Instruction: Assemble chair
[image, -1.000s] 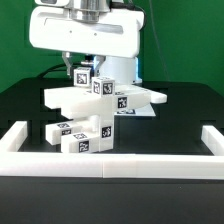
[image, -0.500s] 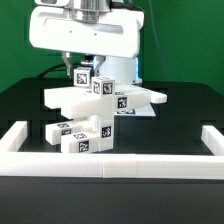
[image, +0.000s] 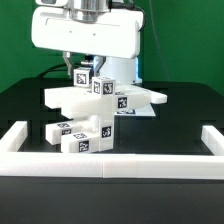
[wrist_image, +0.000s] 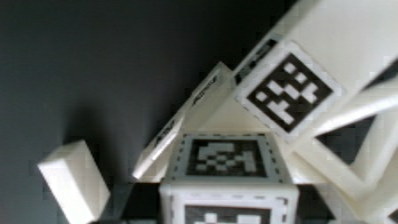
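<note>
end effector (image: 80, 72): above the chair's back, at 12 o'clock; grip state, closed on the topmost tagged block
chair (image: 100, 110): tagged white parts stacked on the black tabletop (image: 180, 110)
border rail (image: 110, 163): at 6 o'clock

Half-built white chair (image: 100, 108) on a black table (image: 185, 110), a flat panel lying across blocky tagged pieces, one tagged block lowest at the front. Large white gripper (image: 86, 72) directly above and behind, its housing filling the upper frame, fingertips on either side of the topmost tagged block. Low white border rail (image: 110, 165) along the near edge, green backdrop (image: 190, 40) behind.
</note>
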